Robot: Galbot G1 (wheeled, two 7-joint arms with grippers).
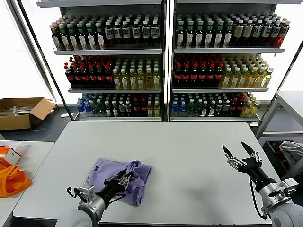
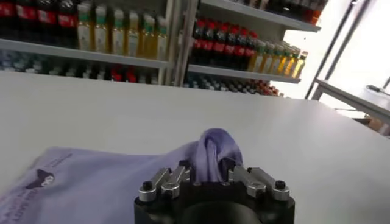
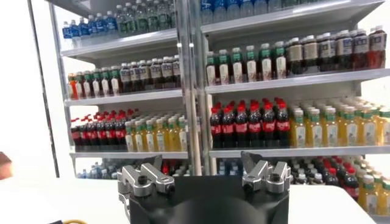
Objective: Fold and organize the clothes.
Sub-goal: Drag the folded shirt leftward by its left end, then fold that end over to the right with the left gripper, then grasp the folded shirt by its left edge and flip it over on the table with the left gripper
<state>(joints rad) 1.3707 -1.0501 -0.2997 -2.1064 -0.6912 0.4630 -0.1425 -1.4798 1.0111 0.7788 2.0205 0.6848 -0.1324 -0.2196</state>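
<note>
Currently the left gripper [image 1: 124,179] sits on the lavender-purple cotton T-shirt [image 1: 106,171], fingers loosely around a raised fold; whether gripping or letting go, cannot tell. Shirt lies crumpled at the near-left of the white table [image 1: 189,151], long axis running left-right. Right gripper [image 1: 239,151] hovers spread wide, well apart.

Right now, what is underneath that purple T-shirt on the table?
The lavender T-shirt lies bunched on the white table, which shows bare all around it. The left gripper is at its folded edge, a ridge of fabric between its jaws. Anything beneath the cloth is hidden.
</note>
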